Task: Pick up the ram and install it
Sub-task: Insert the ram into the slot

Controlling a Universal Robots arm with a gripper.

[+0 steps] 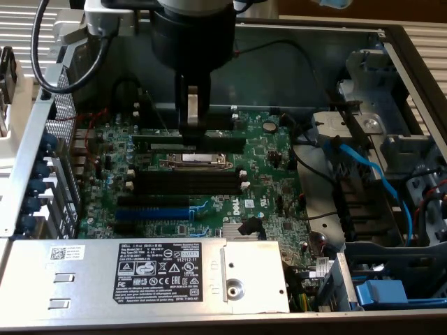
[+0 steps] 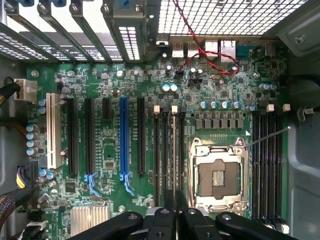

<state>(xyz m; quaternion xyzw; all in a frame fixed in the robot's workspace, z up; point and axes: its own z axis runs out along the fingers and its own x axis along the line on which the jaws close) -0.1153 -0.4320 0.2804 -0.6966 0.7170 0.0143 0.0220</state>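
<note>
pincer [image 1: 192, 129] pinched narrow on the ram [image 2: 173, 145], stick held on edge, lined up along the black memory slots [image 2: 164, 150], just beside the cpu socket [image 2: 218, 175], motherboard [image 1: 272, 181] underneath

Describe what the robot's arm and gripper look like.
The arm ends in a thick black cylindrical wrist below a silver-grey section. A black cable loops beside it up to a pale grey box. The gripper is black with a pale strip down its middle. In the wrist view, its narrow black fingers sit on black linkage bars with round pivot screws. No markings are readable.
</note>
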